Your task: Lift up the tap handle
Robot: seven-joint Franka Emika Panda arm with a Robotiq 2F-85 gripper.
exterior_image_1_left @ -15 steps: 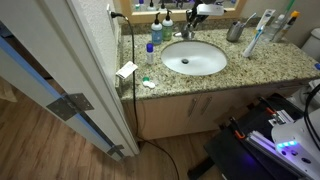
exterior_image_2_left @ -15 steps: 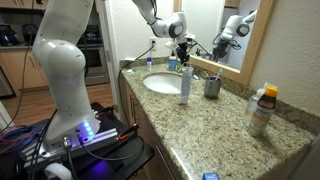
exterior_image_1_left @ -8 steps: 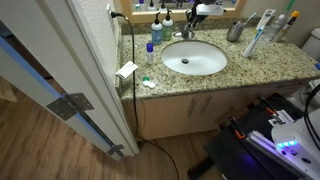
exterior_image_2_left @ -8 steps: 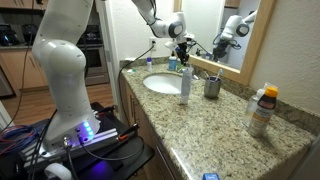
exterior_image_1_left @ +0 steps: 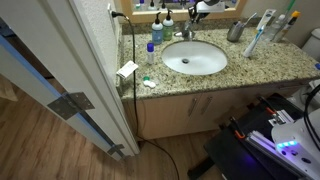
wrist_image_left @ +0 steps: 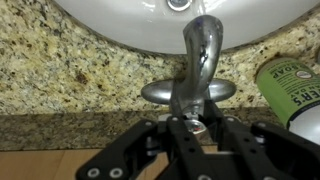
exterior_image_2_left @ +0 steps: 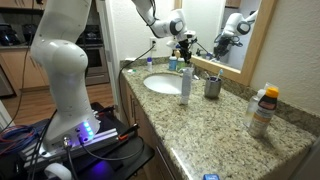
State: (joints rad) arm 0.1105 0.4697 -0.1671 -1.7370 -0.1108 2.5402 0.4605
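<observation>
The small chrome faucet (wrist_image_left: 200,60) stands behind the white oval basin (exterior_image_1_left: 195,70), and its spout fills the middle of the wrist view. The tap handle (wrist_image_left: 192,122) is a short chrome piece at the faucet's top, seen between my fingers. My gripper (wrist_image_left: 196,132) is shut on it, with a black finger on each side. In both exterior views the gripper (exterior_image_1_left: 200,10) (exterior_image_2_left: 185,39) hangs over the faucet (exterior_image_2_left: 176,62) at the back of the granite counter (exterior_image_2_left: 200,125), close to the mirror (exterior_image_2_left: 235,30).
Soap bottles (exterior_image_1_left: 153,32) stand beside the faucet. A green bottle (wrist_image_left: 295,90) is close to the gripper. A metal cup (exterior_image_2_left: 211,87), a tall white bottle (exterior_image_2_left: 185,85) and an orange-capped bottle (exterior_image_2_left: 262,110) stand on the counter. A door (exterior_image_1_left: 60,70) is ajar nearby.
The gripper has risen slightly over the faucet, and has closed on the handle. Nothing else has moved.
</observation>
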